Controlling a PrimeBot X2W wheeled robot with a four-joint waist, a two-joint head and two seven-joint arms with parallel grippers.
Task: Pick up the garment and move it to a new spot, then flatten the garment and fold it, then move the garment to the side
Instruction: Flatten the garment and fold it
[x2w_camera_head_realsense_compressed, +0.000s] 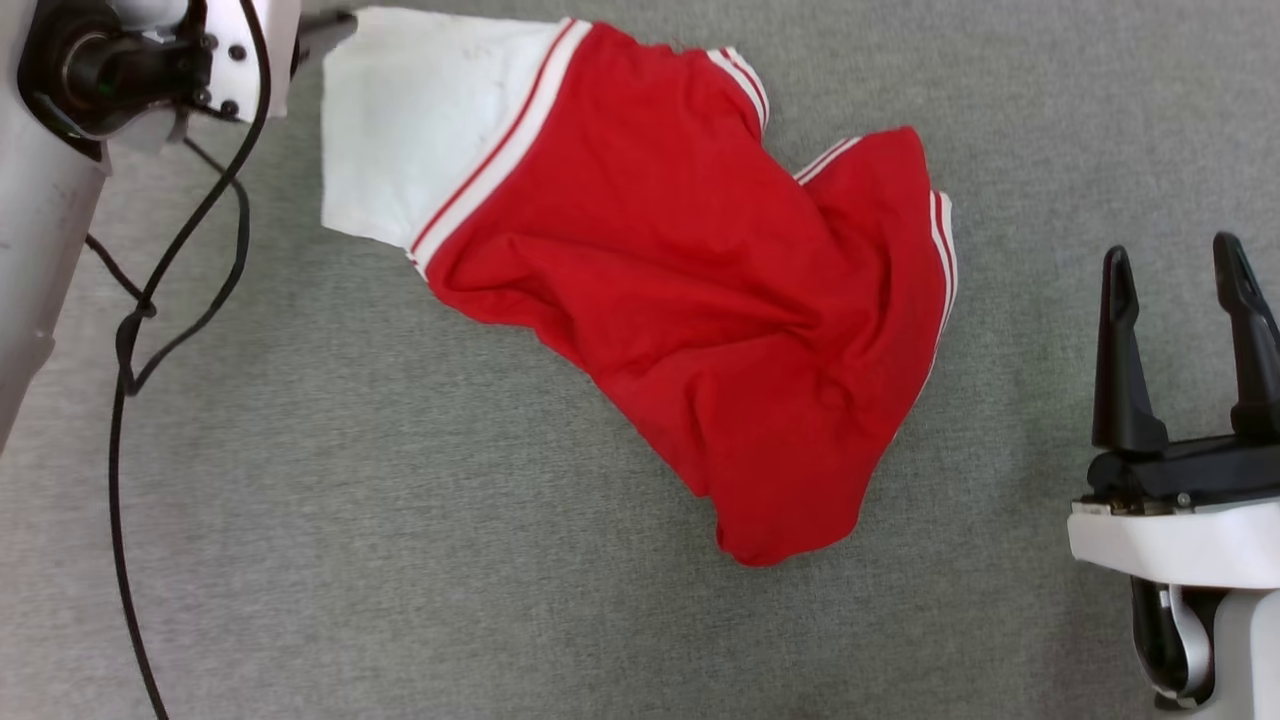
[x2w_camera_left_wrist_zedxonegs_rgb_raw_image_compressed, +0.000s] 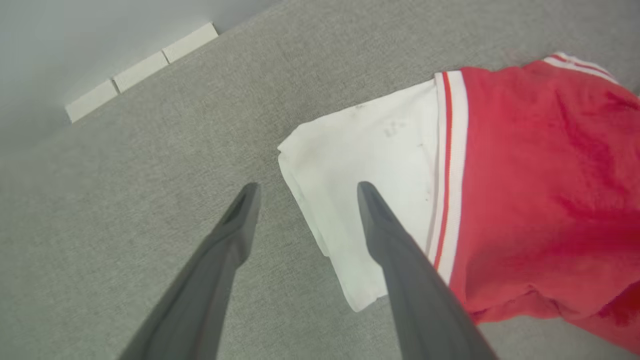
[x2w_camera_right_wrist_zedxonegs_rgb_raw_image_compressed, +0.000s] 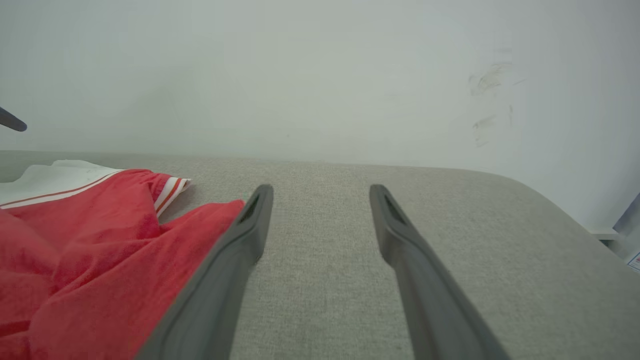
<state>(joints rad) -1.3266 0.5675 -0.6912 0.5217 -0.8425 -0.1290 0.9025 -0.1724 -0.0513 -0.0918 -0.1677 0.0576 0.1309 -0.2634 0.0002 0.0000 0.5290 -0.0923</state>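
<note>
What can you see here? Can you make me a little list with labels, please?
garment: red shirt with a white sleeve and striped trim
state: crumpled, not folded, lying on the grey surface
left jaws: open, at the white sleeve's edge, holding nothing
right jaws: open, off to the garment's right, apart from it
extra: black cable hanging by the left arm

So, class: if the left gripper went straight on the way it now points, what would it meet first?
Probably the garment's white sleeve: the open left gripper straddles its edge, one finger above the sleeve, the other above the grey surface. Depth is unclear.
</note>
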